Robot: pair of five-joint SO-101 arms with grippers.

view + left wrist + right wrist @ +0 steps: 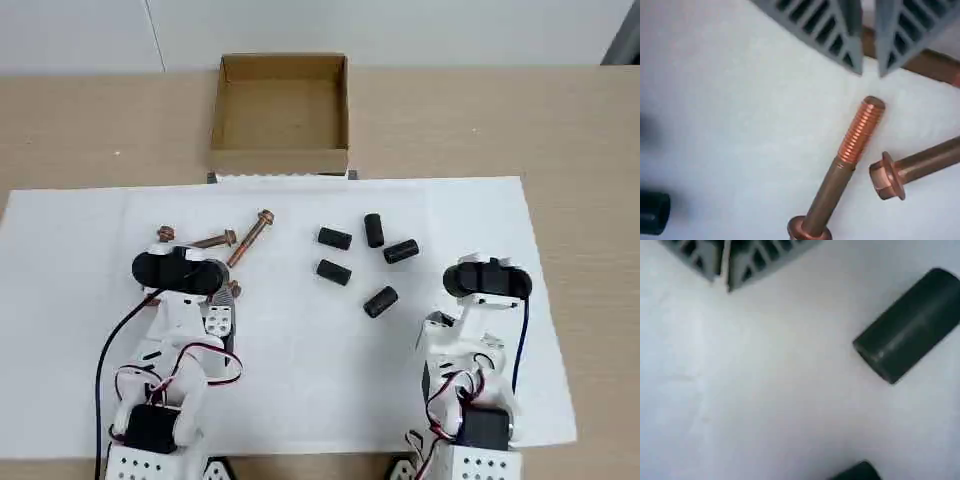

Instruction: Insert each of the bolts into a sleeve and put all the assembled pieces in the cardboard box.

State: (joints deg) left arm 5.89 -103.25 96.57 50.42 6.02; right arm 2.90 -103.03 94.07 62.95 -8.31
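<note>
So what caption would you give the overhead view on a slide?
Two robot arms beside loose copper bolts and five black sleeves on white paper, the cardboard box standing empty behind.

Five short black cylindrical sleeves. Five copper-coloured flanged metal bolts can be counted, three of them partly hidden. One open brown cardboard box. One white paper sheet. Two white arms.
</note>
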